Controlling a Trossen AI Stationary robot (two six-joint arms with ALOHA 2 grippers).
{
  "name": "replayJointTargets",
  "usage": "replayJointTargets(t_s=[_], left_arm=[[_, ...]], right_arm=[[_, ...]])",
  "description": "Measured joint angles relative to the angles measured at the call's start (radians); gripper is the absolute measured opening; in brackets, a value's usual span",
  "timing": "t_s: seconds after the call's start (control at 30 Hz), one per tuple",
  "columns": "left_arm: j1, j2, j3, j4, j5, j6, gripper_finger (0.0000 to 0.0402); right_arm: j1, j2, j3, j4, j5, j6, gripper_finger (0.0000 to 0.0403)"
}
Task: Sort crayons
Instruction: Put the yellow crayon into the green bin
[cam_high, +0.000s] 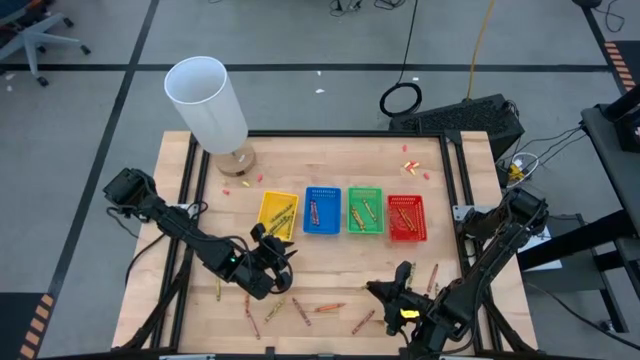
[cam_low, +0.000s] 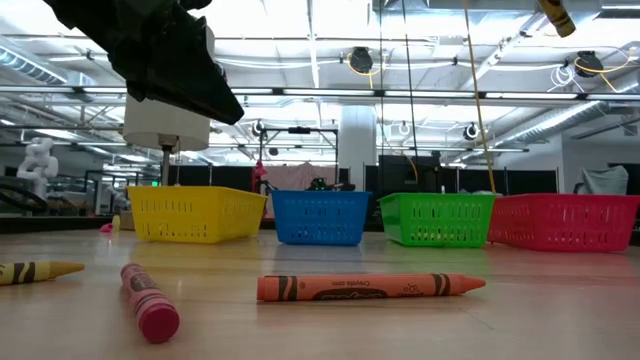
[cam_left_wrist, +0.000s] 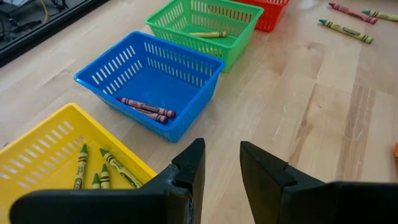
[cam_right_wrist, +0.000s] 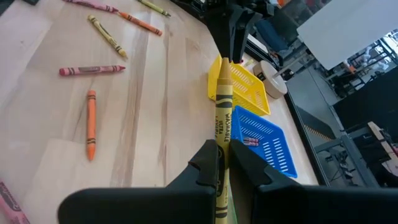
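High view: a pale wooden table (cam_high: 330, 170) with plank grain carries four slotted plastic trays in a row: yellow tray (cam_high: 278, 213), blue tray (cam_high: 322, 210), green tray (cam_high: 365, 209), red tray (cam_high: 406, 217). Each holds a few crayons. More loose crayons (cam_high: 330, 308) lie scattered along the near edge, thin paper-wrapped sticks. A white cylinder (cam_high: 206, 104) stands at the far left corner. The left gripper (cam_high: 275, 250) sits just near the yellow tray's near corner; the right gripper (cam_high: 402, 293) is at the near edge, right of centre.

Low view: an orange crayon (cam_low: 370, 287) lies flat on the wood, tip pointing right, black-printed wrapper. A pink-red crayon (cam_low: 148, 302) lies end-on with its blunt round base facing the camera; a yellow-green crayon (cam_low: 38, 271) lies at the left edge. The trays stand behind, walls perforated with vertical slots.

Left wrist view: the left gripper (cam_left_wrist: 222, 168) has its dark, blocky fingers parted by a narrow gap with nothing between them (empty). The yellow tray (cam_left_wrist: 50, 134) contains four green-tipped crayons; the blue tray (cam_left_wrist: 143, 56) two reddish ones; the green tray (cam_left_wrist: 193, 12) two.

Right wrist view: the right gripper (cam_right_wrist: 225, 163) is clamped tight on a yellow crayon (cam_right_wrist: 222, 118), which stands out lengthwise past the fingertips. Beyond it, an orange crayon (cam_right_wrist: 91, 123) and a red one (cam_right_wrist: 91, 70) lie on the smooth boards.
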Motion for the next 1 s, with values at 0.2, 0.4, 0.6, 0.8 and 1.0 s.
replayJointTargets(t_s=[0.2,0.4,0.6,0.8,1.0], left_arm=[[0.001,0.0,0.0,0.001,0.0,0.0,0.01],[0.001,0.0,0.0,0.009,0.0,0.0,0.01],[0.001,0.0,0.0,0.021,0.0,0.0,0.01],[0.001,0.0,0.0,0.025,0.0,0.0,0.01],[0.001,0.0,0.0,0.025,0.0,0.001,0.01]], right_arm=[[-0.002,0.0,0.0,0.017,0.032,0.121,0.0004],[-0.008,0.0,0.0,0.018,0.084,0.31,0.0004],[-0.013,0.0,0.0,0.047,0.076,0.467,0.0004],[-0.013,0.0,0.0,0.144,0.076,0.515,0.0004],[-0.013,0.0,0.0,0.197,0.077,0.516,0.0004]])
